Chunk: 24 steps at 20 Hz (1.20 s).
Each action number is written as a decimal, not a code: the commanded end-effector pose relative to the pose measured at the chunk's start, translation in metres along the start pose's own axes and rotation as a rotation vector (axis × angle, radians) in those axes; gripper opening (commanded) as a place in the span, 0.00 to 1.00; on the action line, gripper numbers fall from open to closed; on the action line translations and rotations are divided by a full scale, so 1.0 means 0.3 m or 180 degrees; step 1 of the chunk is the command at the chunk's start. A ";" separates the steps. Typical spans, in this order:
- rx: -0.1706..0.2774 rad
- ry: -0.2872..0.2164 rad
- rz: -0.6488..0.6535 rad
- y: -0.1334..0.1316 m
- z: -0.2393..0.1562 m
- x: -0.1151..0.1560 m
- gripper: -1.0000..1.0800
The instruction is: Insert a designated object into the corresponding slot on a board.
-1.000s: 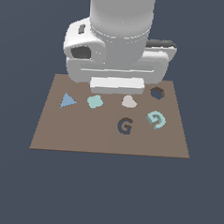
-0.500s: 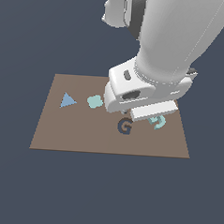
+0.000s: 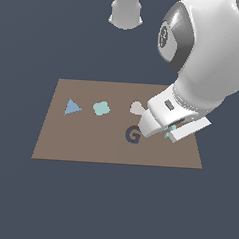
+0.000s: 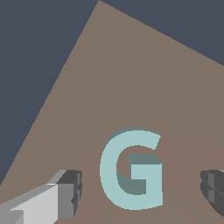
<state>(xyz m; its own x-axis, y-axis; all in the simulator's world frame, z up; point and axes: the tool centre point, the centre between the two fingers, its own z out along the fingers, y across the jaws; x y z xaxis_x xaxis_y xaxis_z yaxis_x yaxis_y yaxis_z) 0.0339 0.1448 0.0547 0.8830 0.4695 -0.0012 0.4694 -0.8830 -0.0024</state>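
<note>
— What's on my screen: the brown board, with my pincer low over its end at the exterior view's right.

— Pincer?

— Spread apart, fingers either side of the teal G, not touching; it lies flat beside the G slot

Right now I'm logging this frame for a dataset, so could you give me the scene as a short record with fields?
board: brown board on a dark floor
target piece: pale teal G, lying flat between the open fingers, not gripped
gripper: gripper, open, low over the G
slot: dark G recess, empty, beside the arm on the exterior view's left
other shapes: blue triangle, teal blob, pale piece
</note>
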 end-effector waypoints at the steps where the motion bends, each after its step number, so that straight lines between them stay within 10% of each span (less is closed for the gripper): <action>1: -0.0006 0.0005 -0.0067 -0.017 0.013 0.011 0.96; 14: -0.0007 0.0004 -0.0080 -0.020 0.083 0.011 0.96; 15: -0.0007 0.0004 -0.0080 -0.020 0.083 0.011 0.00; 24: -0.0007 0.0004 -0.0080 -0.020 0.083 0.011 0.00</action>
<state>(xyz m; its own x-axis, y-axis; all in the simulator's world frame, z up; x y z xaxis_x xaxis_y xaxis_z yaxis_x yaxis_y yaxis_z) 0.0340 0.1514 0.0304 0.8710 0.4912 -0.0001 0.4912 -0.8710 0.0002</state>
